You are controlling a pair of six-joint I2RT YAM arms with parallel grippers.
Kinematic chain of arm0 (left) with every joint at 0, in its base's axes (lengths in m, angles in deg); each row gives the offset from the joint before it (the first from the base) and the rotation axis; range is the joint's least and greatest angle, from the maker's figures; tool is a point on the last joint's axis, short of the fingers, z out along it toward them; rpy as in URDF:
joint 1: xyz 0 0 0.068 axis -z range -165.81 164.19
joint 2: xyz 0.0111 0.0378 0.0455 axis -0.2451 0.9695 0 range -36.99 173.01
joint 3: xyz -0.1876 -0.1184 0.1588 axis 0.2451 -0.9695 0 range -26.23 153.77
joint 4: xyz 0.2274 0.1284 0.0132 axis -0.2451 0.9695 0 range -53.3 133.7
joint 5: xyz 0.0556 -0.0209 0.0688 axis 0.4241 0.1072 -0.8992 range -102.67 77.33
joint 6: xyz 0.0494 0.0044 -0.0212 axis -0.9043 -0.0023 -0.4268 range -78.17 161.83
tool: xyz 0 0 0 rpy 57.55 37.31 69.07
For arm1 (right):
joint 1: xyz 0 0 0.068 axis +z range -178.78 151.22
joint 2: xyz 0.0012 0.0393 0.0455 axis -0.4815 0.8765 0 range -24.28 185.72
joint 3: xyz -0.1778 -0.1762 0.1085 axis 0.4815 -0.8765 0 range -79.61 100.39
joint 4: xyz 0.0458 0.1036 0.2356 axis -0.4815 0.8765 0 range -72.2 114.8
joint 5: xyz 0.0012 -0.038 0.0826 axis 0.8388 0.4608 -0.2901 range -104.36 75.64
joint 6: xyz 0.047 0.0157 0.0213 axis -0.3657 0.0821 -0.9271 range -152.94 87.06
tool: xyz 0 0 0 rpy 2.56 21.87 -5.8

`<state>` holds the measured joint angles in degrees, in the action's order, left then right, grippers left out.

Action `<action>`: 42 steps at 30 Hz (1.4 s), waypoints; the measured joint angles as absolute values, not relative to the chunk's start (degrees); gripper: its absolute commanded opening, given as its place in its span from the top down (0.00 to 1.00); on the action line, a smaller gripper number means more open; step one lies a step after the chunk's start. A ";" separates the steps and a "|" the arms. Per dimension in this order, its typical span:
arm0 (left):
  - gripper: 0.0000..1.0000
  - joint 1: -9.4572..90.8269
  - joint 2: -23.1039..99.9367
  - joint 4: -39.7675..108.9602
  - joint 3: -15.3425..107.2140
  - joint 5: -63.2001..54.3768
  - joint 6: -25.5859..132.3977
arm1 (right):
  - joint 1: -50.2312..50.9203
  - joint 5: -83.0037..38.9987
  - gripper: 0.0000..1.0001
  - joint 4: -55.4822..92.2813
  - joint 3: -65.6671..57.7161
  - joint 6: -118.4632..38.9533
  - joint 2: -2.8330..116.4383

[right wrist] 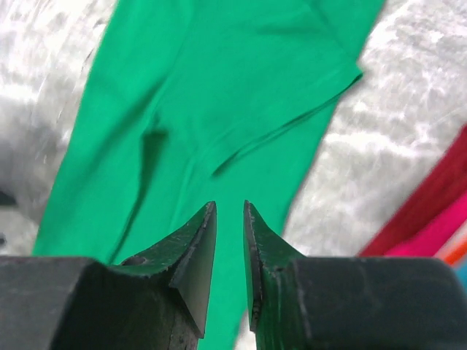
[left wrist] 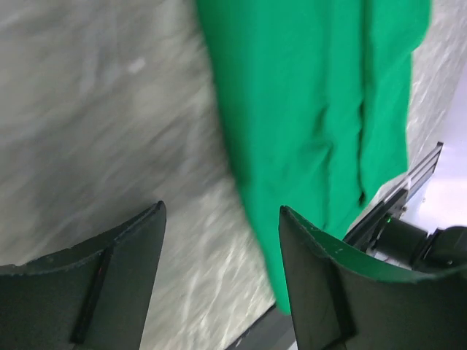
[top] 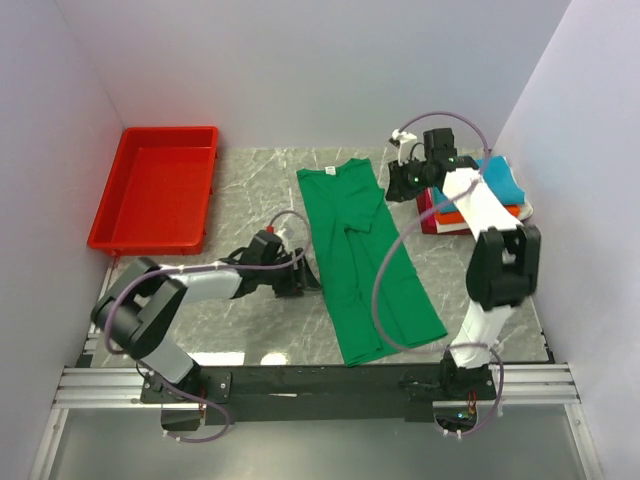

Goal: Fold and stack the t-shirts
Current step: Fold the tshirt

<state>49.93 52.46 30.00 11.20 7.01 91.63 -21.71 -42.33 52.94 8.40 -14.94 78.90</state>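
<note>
So the green t-shirt (top: 365, 255) is lying flat in the middle of the table (top: 250, 200). It's folded lengthwise into a long strip, collar at the far end and hem down near the arm bases. The finished stack (top: 490, 195) sits at the far right, teal on top, then orange, white and red.

The left gripper (left wrist: 219, 219) is low over bare table just beside the shirt's left edge. Its fingers are spread wide with nothing in them. The right gripper (right wrist: 230, 211) hovers above the collar-end sleeve, pinched almost together with only a slit, and it's empty too.

My worry is that neither arm has cloth yet. If the right one comes down that narrow, it'll probably just poke the fabric and bunch the sleeve. The left could also shove the edge sideways and undo the long fold. The red tray (top: 160, 195) is well off to the far left, so no issue there.
</note>
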 measured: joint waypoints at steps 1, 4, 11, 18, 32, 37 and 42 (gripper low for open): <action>0.32 50.59 53.60 29.59 12.36 6.77 92.06 | -22.87 -43.88 0.69 53.11 11.00 -16.06 82.15; 0.32 52.25 56.37 28.71 14.89 6.07 92.76 | -24.73 -46.50 0.66 53.53 17.16 -19.92 91.31; 0.31 54.70 56.68 30.77 16.73 2.59 92.28 | -25.23 -48.10 0.62 53.90 26.67 -28.34 105.69; 0.31 54.94 53.05 36.10 17.08 -2.15 90.77 | -25.54 -46.00 0.61 52.68 31.59 -34.66 109.72; 0.30 54.94 46.95 41.54 17.08 -5.06 89.55 | -26.10 -40.25 0.61 54.75 43.02 -39.53 115.86; 0.31 54.94 44.66 42.55 17.08 -5.54 89.40 | -26.10 -39.27 0.61 57.70 47.96 -40.47 119.29; 0.30 54.96 43.72 43.75 17.08 -6.13 89.27 | -26.10 -39.27 0.64 59.67 49.36 -40.99 120.36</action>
